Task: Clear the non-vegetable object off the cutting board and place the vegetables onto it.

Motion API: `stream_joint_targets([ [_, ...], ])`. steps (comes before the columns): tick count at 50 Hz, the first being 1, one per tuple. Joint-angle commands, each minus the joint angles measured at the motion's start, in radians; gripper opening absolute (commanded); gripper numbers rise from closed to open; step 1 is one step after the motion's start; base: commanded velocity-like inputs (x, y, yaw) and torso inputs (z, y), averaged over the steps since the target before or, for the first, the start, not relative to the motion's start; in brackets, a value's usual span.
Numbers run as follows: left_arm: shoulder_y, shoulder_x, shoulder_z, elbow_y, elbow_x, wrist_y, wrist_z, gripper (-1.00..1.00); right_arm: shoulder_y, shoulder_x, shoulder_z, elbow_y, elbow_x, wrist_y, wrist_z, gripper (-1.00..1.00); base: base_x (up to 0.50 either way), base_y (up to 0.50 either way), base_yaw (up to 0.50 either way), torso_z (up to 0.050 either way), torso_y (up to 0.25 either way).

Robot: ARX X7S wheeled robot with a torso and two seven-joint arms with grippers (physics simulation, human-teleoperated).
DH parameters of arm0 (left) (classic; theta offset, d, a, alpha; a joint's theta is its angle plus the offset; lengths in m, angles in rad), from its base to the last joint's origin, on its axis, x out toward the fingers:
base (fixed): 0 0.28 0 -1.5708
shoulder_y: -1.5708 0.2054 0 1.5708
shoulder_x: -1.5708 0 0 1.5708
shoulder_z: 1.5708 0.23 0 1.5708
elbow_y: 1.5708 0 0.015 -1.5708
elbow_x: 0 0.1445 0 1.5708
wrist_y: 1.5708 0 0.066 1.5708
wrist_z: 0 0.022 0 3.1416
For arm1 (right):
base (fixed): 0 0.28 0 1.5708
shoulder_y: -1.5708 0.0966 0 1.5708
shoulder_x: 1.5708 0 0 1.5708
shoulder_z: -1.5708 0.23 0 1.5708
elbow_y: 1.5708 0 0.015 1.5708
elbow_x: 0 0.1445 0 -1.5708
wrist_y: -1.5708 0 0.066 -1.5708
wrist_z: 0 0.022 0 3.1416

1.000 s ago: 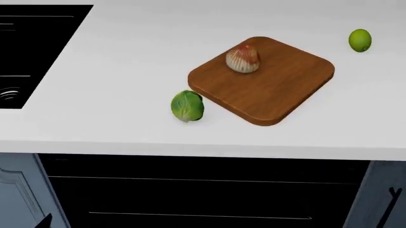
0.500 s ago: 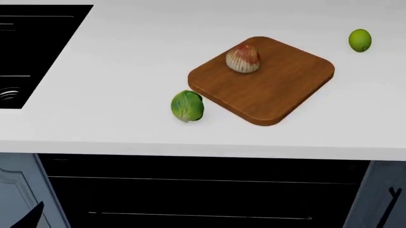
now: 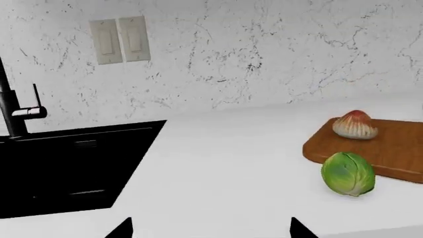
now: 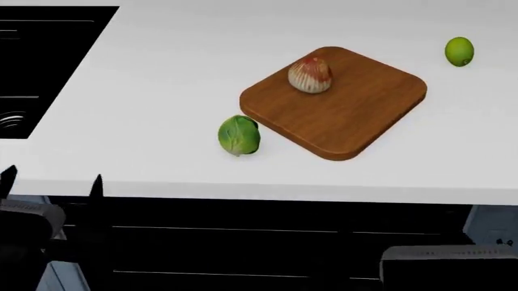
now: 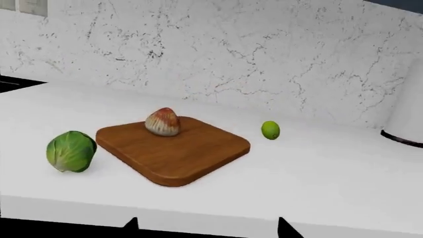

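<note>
The reddish-brown cutting board point(image 4: 364, 109) lies on the white counter. On its far-left corner sits the non-vegetable object point(image 4: 310, 75), ribbed and orange-tan. One vegetable, a leafy green ball point(image 4: 239, 135), rests on the counter just off the board's left edge. A smaller yellow-green one point(image 4: 459, 51) lies beyond the board's right corner. My left gripper point(image 4: 52, 180) is open at the counter's front edge, far left of the board, holding nothing. My right gripper point(image 5: 208, 225) is open and empty, below the counter edge facing the board point(image 5: 185, 153). The left wrist view shows the open left gripper point(image 3: 211, 230), the shell point(image 3: 355, 125) and the leafy ball point(image 3: 348, 173).
A black sink point(image 4: 40, 60) with a dark faucet point(image 3: 13, 109) is set into the counter at the left. A marbled wall with light switches point(image 3: 121, 39) backs the counter. A white rounded object point(image 5: 409, 114) stands at the far right. Dark cabinet fronts point(image 4: 259, 242) lie below the counter edge.
Both arms have risen into the head view. The left gripper's fingertips now show at the counter's front-left edge, and part of the right arm appears at the bottom right. The objects have not moved.
</note>
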Motion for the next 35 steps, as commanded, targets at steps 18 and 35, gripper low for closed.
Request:
stream_joint_targets([
  [18,-0.539,0.012,-0.033,-0.176,-0.049,-0.303,0.024,1.0,0.849,0.408,0.053,0.206,1.119,0.626,0.545,1.0,0.0,0.0,0.0,0.0,0.0],
  [35,-0.857,0.049,0.007,-0.385,-0.094,-0.4,0.099,1.0,1.181,0.43,-0.176,0.514,0.921,0.531,0.235,1.0,0.0,0.0,0.0,0.0,0.0],
])
